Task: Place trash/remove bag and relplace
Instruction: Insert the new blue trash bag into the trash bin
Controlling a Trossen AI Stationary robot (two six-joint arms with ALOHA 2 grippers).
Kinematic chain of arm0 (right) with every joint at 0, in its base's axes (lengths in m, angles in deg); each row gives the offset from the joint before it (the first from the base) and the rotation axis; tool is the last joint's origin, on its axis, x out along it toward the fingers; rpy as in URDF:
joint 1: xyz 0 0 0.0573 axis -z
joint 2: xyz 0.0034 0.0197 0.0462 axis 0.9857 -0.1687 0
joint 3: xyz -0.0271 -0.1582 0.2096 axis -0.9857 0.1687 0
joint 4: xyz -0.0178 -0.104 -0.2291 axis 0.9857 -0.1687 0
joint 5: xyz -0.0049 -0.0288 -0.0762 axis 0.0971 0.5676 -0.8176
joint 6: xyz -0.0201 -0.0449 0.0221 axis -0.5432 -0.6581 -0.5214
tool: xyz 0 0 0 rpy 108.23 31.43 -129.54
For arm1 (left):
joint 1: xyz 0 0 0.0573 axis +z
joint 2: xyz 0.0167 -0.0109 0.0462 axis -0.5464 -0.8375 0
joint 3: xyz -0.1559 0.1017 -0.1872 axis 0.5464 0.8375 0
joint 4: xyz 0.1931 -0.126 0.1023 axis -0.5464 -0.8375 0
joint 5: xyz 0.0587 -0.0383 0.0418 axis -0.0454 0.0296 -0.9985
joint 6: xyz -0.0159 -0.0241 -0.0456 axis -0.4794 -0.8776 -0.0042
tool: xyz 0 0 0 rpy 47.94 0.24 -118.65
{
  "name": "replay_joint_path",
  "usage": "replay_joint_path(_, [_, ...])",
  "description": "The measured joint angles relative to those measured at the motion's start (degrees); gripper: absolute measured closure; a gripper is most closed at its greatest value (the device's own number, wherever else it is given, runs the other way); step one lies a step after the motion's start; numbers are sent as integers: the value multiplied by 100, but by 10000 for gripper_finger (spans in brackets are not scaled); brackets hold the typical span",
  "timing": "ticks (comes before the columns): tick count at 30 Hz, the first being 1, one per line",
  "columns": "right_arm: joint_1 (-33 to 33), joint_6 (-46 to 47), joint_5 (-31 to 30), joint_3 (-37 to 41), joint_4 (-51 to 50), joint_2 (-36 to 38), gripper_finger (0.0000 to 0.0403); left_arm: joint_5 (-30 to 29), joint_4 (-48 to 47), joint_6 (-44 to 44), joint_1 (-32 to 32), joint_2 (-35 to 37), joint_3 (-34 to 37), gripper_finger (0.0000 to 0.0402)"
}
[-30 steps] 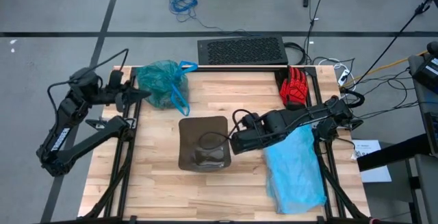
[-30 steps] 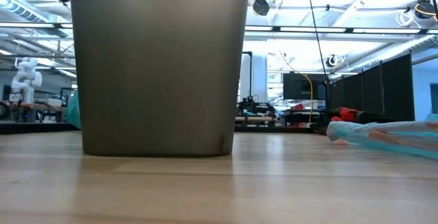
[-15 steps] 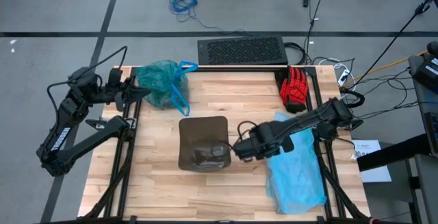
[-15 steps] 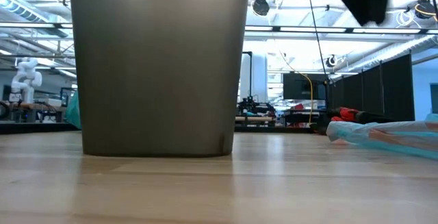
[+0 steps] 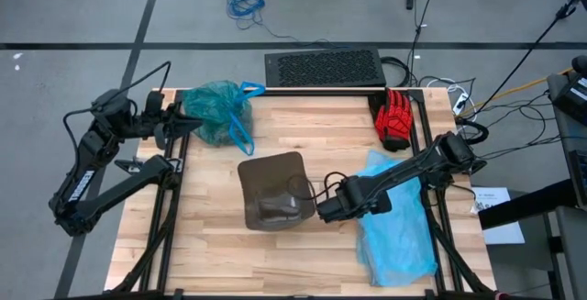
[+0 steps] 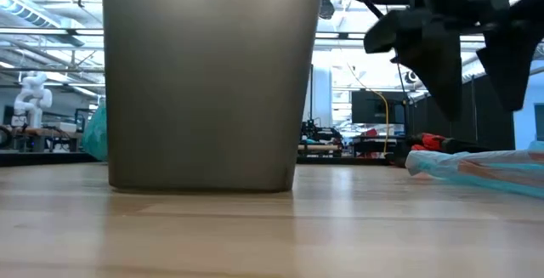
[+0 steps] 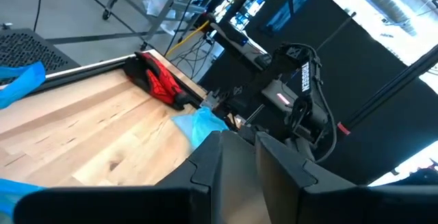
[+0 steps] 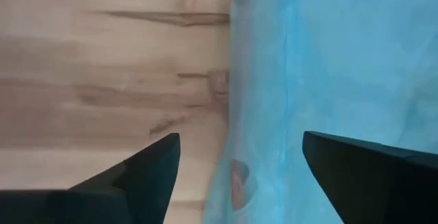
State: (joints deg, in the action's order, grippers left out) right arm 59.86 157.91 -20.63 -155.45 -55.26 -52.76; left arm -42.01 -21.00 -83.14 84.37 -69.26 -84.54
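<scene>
Right gripper (image 8: 236, 162): fingers spread wide, empty, poised over the edge of the sky-blue bag (image 5: 396, 222), just beside the brown bin (image 5: 272, 190). Bin contents are hard to make out from above.

Left gripper (image 5: 188, 123): fingers slightly parted, holding nothing, at the table's (image 5: 211, 245) far-left corner, just beside the teal-green bag (image 5: 215, 109), whose contents are hidden.

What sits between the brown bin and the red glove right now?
Only bare wood, seen in the high view: nothing lies between the brown bin and the red glove. The right gripper hangs beside the bin, off that line.
</scene>
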Motion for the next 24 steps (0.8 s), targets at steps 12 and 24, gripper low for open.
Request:
replay_joint_path(12, [-31, 159, -153, -283, 250, 44, 132, 0, 38, -50, 0, -15, 0, 317])
replay_joint_path(24, [-612, 503, -157, -2091, -1152, 66, 129, 0, 90, -64, 0, -15, 0, 317])
